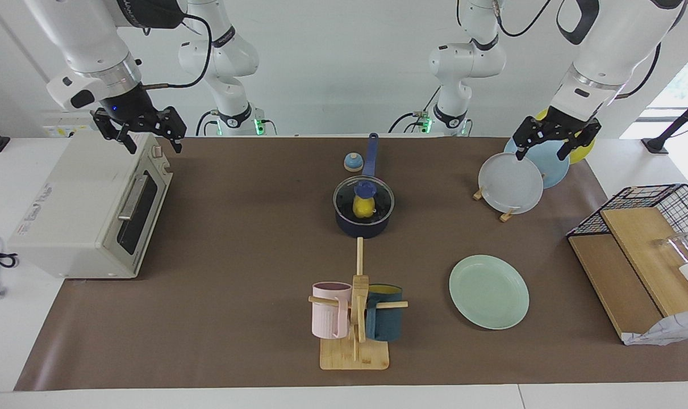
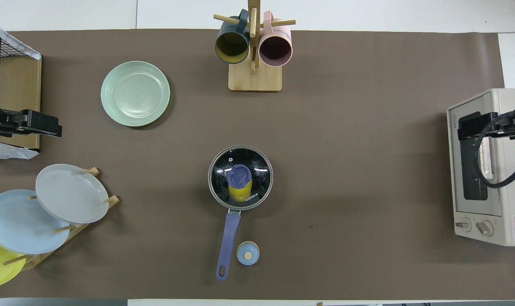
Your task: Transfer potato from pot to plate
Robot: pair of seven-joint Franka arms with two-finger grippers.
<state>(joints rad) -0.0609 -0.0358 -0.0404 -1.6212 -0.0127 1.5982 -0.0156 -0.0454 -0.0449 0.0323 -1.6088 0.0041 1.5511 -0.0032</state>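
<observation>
The navy pot [image 1: 363,226] stands mid-table, its long blue handle [image 2: 229,238] pointing toward the robots. A glass lid [image 1: 379,196] with a blue knob [image 2: 239,174] covers it. The yellow potato [image 1: 363,209] shows through the lid, inside the pot [image 2: 239,193]. The mint-green plate [image 1: 488,291] lies empty, farther from the robots than the pot, toward the left arm's end [image 2: 135,93]. My left gripper [image 1: 548,149] hangs open near the plate rack [image 2: 49,127]. My right gripper [image 1: 154,145] hangs open over the toaster oven [image 2: 465,127].
A toaster oven [image 1: 88,210] sits at the right arm's end. A mug tree [image 1: 355,318] holds a pink and a teal mug. A rack holds a grey-white plate [image 1: 511,183], a light blue one and a yellow one. A small blue disc [image 1: 353,162] lies beside the pot handle. A wire basket [image 1: 656,216] with boards stands at the left arm's end.
</observation>
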